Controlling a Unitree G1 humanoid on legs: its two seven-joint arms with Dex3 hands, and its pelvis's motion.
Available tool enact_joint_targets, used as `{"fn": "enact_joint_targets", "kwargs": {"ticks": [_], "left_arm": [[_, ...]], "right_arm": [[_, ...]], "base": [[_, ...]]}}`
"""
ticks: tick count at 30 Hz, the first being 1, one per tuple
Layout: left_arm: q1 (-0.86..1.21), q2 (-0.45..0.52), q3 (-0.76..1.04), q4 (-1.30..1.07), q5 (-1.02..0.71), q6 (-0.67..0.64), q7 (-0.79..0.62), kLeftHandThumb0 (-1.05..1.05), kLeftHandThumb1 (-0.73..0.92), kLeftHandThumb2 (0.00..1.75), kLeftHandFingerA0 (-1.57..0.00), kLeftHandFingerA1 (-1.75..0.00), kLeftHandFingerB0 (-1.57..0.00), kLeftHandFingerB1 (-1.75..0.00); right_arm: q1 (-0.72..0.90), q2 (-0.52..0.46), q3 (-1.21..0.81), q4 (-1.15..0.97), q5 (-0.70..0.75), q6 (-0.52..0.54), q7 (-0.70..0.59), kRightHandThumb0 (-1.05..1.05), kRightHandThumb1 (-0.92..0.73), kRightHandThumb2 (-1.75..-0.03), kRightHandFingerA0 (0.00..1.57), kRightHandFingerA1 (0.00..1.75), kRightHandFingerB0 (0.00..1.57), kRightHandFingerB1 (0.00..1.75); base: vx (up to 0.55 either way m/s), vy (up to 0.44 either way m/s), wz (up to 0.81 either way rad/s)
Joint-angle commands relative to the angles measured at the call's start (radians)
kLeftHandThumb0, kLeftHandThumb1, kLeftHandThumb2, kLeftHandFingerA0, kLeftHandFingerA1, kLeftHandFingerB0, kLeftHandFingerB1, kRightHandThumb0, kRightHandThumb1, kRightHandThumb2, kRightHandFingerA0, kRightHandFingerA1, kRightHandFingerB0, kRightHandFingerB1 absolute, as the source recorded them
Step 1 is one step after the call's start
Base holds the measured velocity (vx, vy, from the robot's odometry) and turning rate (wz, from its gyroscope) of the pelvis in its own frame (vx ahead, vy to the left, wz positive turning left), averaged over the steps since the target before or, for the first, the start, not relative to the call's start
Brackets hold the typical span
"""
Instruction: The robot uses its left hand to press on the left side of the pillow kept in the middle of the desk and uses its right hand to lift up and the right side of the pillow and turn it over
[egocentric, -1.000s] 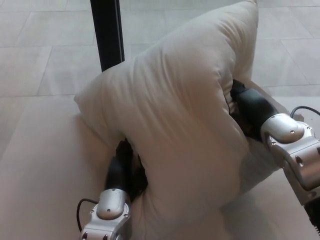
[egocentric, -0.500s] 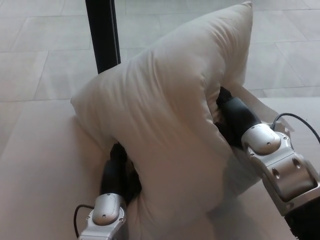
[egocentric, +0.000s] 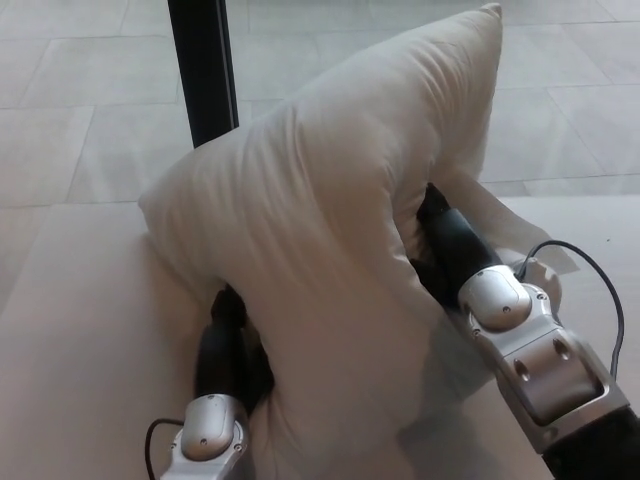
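The pillow (egocentric: 320, 260) is folded up on the table (egocentric: 80, 330), its right side raised high in a peak. My left hand (egocentric: 228, 350) sits beneath its left edge; my right hand (egocentric: 445, 245) is buried in the fold. Both sets of fingers are hidden, so I cannot tell their state.

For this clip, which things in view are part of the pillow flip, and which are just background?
Part of the job:
- pillow, white, reared up and folded over both hands
- left hand, tucked under its left side
- right hand, pushed in under the raised right side
- desk, which the pillow rests on

Just background:
- black post behind the pillow
- tiled floor
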Motion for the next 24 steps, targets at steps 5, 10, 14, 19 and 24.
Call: {"fn": "enact_joint_targets", "kwargs": {"ticks": [5, 10, 14, 19, 24], "left_arm": [[0.041, -0.510, -0.118, 0.376, -0.140, 0.088, -0.184, -0.98, 0.64, 0.97, -0.09, -0.56, 0.00, 0.00], [0.033, -0.496, -0.155, 0.371, -0.112, 0.102, -0.176, -1.04, 0.69, 1.09, -0.23, -0.62, 0.00, 0.00], [0.047, -0.475, -0.172, 0.375, -0.102, 0.073, -0.208, -1.00, 0.66, 1.04, -0.04, -0.44, 0.00, 0.00], [-0.027, -0.401, -0.198, 0.330, -0.078, 0.137, -0.225, -1.05, 0.75, 1.11, -0.31, -0.67, 0.00, 0.00], [-0.078, -0.273, -0.279, 0.192, -0.018, 0.252, -0.224, -0.88, 0.69, 1.05, -0.36, -0.65, 0.00, -0.11]], "right_arm": [[0.210, 0.420, 0.565, 0.161, 0.186, 0.073, 0.483, -0.91, -0.57, -1.02, 0.14, 0.64, 0.11, 0.52], [0.200, 0.391, 0.563, 0.141, 0.178, 0.071, 0.497, -0.95, -0.57, -1.00, 0.11, 0.61, 0.19, 0.50], [0.186, 0.370, 0.527, 0.106, 0.171, 0.107, 0.465, -0.92, -0.78, -0.64, 0.22, 0.72, 0.24, 0.42], [0.129, 0.327, 0.356, 0.087, 0.190, 0.107, 0.446, -0.97, -0.79, -0.64, 0.20, 0.97, 0.15, 0.46], [0.075, 0.263, 0.123, -0.052, 0.283, 0.148, 0.397, -0.93, -0.58, -1.00, 0.24, 0.70, 0.16, 0.52]], "base": [[0.00, 0.000, 0.00], [0.00, 0.000, 0.00], [0.00, 0.000, 0.00], [0.00, 0.000, 0.00], [0.00, 0.000, 0.00]]}}
